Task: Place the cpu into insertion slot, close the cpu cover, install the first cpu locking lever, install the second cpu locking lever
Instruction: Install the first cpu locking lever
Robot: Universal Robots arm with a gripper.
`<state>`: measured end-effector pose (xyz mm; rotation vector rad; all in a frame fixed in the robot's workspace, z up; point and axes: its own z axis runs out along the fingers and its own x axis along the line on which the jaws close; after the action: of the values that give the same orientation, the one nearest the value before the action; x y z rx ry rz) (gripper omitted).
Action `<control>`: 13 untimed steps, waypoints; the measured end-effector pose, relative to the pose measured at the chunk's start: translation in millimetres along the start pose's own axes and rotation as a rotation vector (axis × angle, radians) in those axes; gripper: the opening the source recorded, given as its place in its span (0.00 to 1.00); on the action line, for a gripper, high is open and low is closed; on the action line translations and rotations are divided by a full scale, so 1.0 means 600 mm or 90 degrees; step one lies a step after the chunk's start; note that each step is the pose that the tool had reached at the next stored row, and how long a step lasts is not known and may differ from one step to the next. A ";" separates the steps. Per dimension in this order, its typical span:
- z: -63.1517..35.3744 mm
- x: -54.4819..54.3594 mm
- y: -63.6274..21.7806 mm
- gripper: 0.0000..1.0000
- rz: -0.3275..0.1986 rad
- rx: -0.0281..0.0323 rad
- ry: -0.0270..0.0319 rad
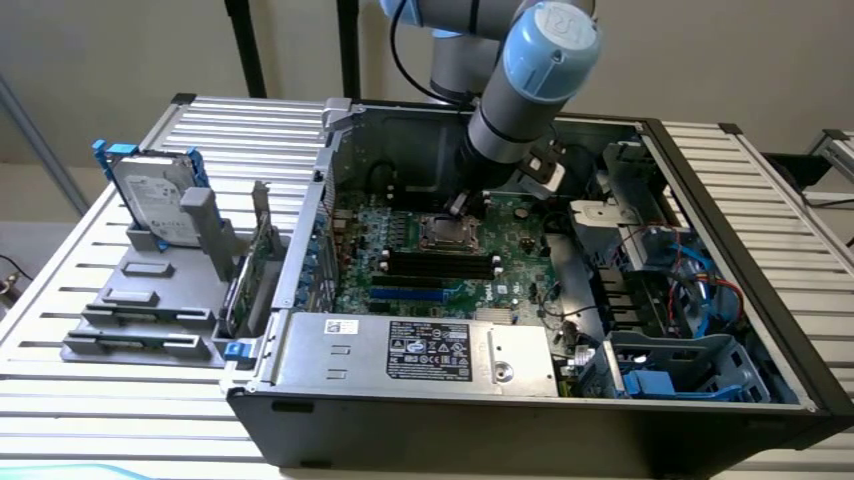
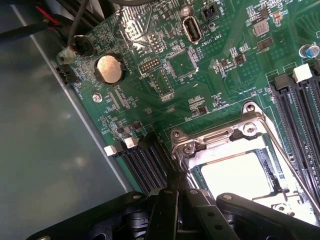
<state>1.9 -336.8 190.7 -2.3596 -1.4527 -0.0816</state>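
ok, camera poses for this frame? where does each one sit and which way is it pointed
Exterior view: off the arm, above and in front of the open PC case, looking down into it; the arm reaches in over the cpu cover.
Wrist view: on the wrist, looking down at the green board; the hand shows at the cpu cover, which lies closed over the cpu.
Shared: cover, board and black memory slots.

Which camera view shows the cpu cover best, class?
The wrist view: the cpu cover is large there, its silvery frame lying around the pale cpu. In the exterior view the cpu cover is tiny beneath the arm.
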 end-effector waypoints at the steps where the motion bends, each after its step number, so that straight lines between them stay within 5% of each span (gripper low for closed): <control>1: 0.000 0.000 0.000 0.11 -0.003 0.0013 0.0004; 9: 0.001 0.000 0.000 0.11 -0.026 0.0121 0.0037; 13: -0.001 0.000 0.000 0.11 -0.032 0.0143 0.0026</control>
<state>1.9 -336.8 191.1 -2.3038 -1.5038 -0.0828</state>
